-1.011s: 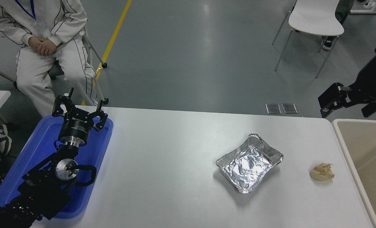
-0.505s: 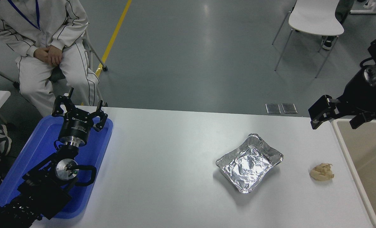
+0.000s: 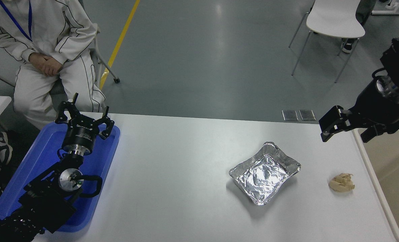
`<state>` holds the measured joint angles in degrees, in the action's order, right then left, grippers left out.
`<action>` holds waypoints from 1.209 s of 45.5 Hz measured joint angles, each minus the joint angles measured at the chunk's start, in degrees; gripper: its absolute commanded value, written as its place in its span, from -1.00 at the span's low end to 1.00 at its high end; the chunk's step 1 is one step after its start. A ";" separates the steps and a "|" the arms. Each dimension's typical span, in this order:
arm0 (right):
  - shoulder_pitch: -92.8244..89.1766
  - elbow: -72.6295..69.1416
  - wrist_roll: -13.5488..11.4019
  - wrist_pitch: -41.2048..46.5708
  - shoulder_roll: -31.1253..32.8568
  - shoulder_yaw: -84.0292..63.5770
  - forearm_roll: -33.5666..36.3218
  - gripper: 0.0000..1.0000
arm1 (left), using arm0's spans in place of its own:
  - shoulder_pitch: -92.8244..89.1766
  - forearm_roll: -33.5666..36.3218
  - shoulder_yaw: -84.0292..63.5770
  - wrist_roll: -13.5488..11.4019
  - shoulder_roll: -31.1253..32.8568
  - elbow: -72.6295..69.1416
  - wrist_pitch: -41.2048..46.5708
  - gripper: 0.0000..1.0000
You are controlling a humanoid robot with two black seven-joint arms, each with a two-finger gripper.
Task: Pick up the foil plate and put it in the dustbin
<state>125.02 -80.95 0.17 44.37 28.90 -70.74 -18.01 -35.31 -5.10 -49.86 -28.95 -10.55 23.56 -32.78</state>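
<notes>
Right gripper nearer diagonal foil plate

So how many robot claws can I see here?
2. The left gripper sits over the blue tray at the table's left end. The right gripper hangs open near the far right corner, beside the dustbin. None seems hidden.

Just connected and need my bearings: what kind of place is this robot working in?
Probably a robotics lab or test hall: a grey polished floor with a yellow painted line, a white plastic chair, and a seated person in a white suit beyond the white table.
</notes>
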 measured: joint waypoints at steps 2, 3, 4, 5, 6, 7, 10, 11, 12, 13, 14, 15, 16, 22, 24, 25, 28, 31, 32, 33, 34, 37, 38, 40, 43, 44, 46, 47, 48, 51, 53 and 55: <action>-1.00 0.00 0.00 -1.04 0.29 0.24 0.11 1.00 | 0.00 0.00 0.00 0.00 0.00 0.00 0.00 1.00; -1.75 0.00 0.01 -2.05 0.47 0.45 0.26 1.00 | 0.00 0.00 0.00 0.00 0.00 0.00 0.00 1.00; -2.63 0.00 0.00 -3.16 0.63 0.64 0.41 1.00 | 0.00 0.00 0.00 0.00 0.00 0.00 0.00 1.00; -3.01 0.00 0.00 -3.68 0.72 0.69 0.50 1.00 | 0.01 -0.01 0.00 0.00 0.00 0.00 0.00 1.00; -3.46 0.00 0.02 -4.36 0.79 0.79 0.65 1.00 | 0.00 -0.02 0.00 0.00 0.00 0.00 0.00 1.00; -4.25 0.00 0.02 -5.44 0.90 0.92 0.94 1.00 | 0.00 -0.01 0.00 0.00 0.00 0.00 0.00 1.00; -6.61 0.03 0.00 -8.47 1.20 1.36 2.24 1.00 | 0.00 -0.02 0.01 0.00 0.00 0.00 0.00 1.00; -7.23 0.07 0.02 -9.20 1.29 1.53 2.69 1.00 | 0.00 -0.01 0.01 0.00 -0.01 0.00 0.00 1.00; -7.89 0.19 0.02 -9.94 1.39 1.76 3.24 1.00 | 0.01 -0.01 0.02 0.00 0.00 0.00 0.00 1.00; -8.91 0.35 0.00 -11.07 1.56 2.10 4.15 1.00 | 0.00 -0.01 0.03 0.00 0.00 0.00 0.00 1.00; -9.65 0.47 0.02 -11.74 1.69 2.35 4.75 1.00 | 0.00 -0.02 0.03 0.00 0.00 0.00 0.00 1.00; -10.41 0.58 0.00 -12.38 1.80 2.60 5.39 1.00 | 0.00 -0.02 0.03 0.00 0.00 0.00 0.00 1.00; -11.63 0.81 0.01 -13.32 1.92 3.06 6.35 1.00 | 0.00 -0.01 0.03 0.00 0.00 0.00 0.00 1.00; -17.80 2.92 0.01 -16.95 2.20 5.24 9.59 1.00 | 0.02 0.00 0.03 0.01 0.01 0.01 0.00 1.00; -20.34 3.93 0.01 -18.02 2.18 6.09 10.53 1.00 | 0.03 -0.01 0.03 0.01 0.01 0.02 0.00 1.00; -21.32 4.31 0.00 -18.36 2.07 6.42 10.85 1.00 | 0.03 -0.01 0.03 0.01 0.01 0.02 0.00 1.00; -24.60 5.75 0.01 -19.49 1.34 7.66 11.80 1.00 | 0.04 0.00 0.03 0.03 0.00 0.03 0.00 1.00; -27.61 6.91 0.01 -20.62 0.48 8.75 12.52 1.00 | 0.05 -0.01 0.03 0.04 0.01 0.03 0.00 1.00; -28.48 7.22 0.00 -21.10 0.24 9.10 12.73 1.00 | 0.05 0.00 0.02 0.04 0.01 0.03 0.00 1.00; -29.53 7.56 0.00 -21.76 -0.02 9.51 13.02 1.00 | 0.05 -0.01 0.02 0.04 0.00 0.03 0.00 1.00; -30.31 7.80 0.00 -22.33 -0.18 9.86 13.34 1.00 | 0.05 -0.01 0.02 0.04 0.00 0.03 0.00 1.00; -33.00 8.46 0.01 -24.65 -0.63 10.97 14.92 1.00 | 0.06 -0.01 0.02 0.04 0.00 0.03 0.00 1.00; -33.74 8.61 0.00 -25.32 -0.74 11.22 15.51 1.00 | 0.06 -0.01 0.02 0.04 0.00 0.03 0.00 1.00; -35.43 8.98 0.00 -26.99 -0.99 11.83 16.98 1.00 | 0.06 0.00 0.02 0.04 0.00 0.03 0.00 1.00; -37.49 9.41 0.01 -29.13 -1.35 12.64 18.96 1.00 | 0.07 0.01 0.02 0.04 0.00 0.04 0.00 1.00; -38.00 9.52 0.02 -29.61 -1.45 12.83 19.40 1.00 | 0.07 0.01 0.02 0.04 0.00 0.04 0.00 1.00; -39.21 9.89 0.01 -30.68 -1.80 13.21 20.35 1.00 | 0.07 0.01 0.02 0.04 0.00 0.04 0.00 1.00; -39.69 10.12 0.02 -31.05 -1.98 13.35 20.67 1.00 | 0.07 0.01 0.02 0.04 0.00 0.05 0.00 1.00; -40.18 10.40 0.02 -31.38 -2.21 13.48 20.98 1.00 | 0.07 0.01 0.02 0.04 0.00 0.05 0.00 1.00; -41.75 11.40 0.02 -32.29 -3.27 13.87 21.87 0.98 | 0.07 0.02 0.02 0.04 0.00 0.05 0.00 1.00; -42.80 12.08 0.01 -32.82 -4.08 14.04 22.36 0.96 | 0.07 0.01 0.02 0.03 0.00 0.05 0.00 1.00; -43.58 12.63 0.02 -33.21 -4.67 14.23 22.71 0.96 | 0.07 0.01 0.02 0.04 0.00 0.05 0.00 1.00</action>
<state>81.45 -68.31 0.19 11.17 24.24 -56.51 4.70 -35.24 -5.09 -49.85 -28.91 -10.55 23.60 -32.78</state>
